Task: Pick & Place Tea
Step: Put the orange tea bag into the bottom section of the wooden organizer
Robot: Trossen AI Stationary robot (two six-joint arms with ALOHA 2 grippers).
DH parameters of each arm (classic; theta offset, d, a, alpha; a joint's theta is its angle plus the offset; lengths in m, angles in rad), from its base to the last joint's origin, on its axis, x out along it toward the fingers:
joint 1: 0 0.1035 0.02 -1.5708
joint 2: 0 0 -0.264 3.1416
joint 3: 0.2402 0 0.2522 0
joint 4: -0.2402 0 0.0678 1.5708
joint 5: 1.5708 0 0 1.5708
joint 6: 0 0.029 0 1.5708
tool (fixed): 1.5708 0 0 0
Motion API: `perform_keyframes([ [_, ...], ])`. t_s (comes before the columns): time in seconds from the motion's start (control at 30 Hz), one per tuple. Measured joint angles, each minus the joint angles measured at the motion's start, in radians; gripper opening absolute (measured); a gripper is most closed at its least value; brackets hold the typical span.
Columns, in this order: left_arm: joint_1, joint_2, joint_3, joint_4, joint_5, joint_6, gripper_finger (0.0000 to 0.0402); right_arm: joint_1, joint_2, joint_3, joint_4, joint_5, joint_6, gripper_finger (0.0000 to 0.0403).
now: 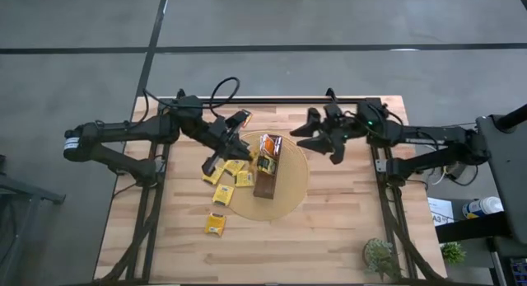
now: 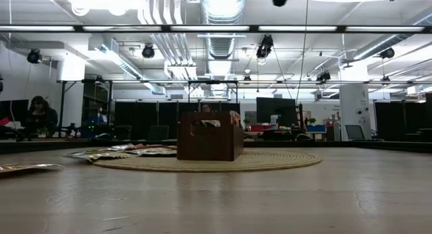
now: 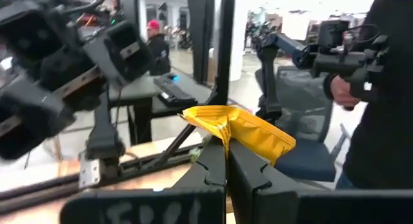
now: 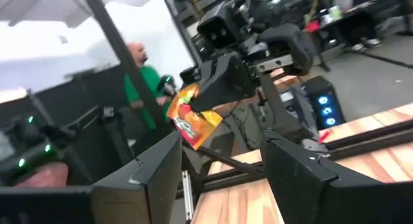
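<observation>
A small flat tea sachet (image 3: 240,130), yellow with some orange print and a little crumpled, is pinched between the closed fingers of the left gripper (image 1: 239,121), above the table (image 1: 346,228) near the far end of the dark-brown tray (image 1: 267,166). More yellow sachets (image 1: 230,177) lie flat on the round tan mat (image 1: 292,191) and the wood beside it. The right gripper (image 1: 317,131) hovers to the right of the tray, fingers wide apart and empty.
</observation>
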Motion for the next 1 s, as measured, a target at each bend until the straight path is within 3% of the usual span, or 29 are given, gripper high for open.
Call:
perform_keyframes([
  [0.27,0.0,0.0,0.0,0.026,0.013,0.003,0.0,-0.018,0.188,0.182,-0.013,-0.155,-0.065,0.0208],
  [0.57,0.001,0.0,-0.001,-0.002,-0.024,0.024,0.0,-0.018,0.336,0.385,-0.218,-0.195,-0.194,0.0208],
  [0.7,0.001,0.0,-0.002,-0.062,-0.095,0.06,0.0,-0.017,0.364,0.429,-0.238,-0.236,-0.208,0.0208],
  [1.0,0.004,0.0,-0.002,-0.083,-0.132,0.095,0.0,-0.017,0.371,0.439,-0.246,-0.24,-0.21,0.0208],
])
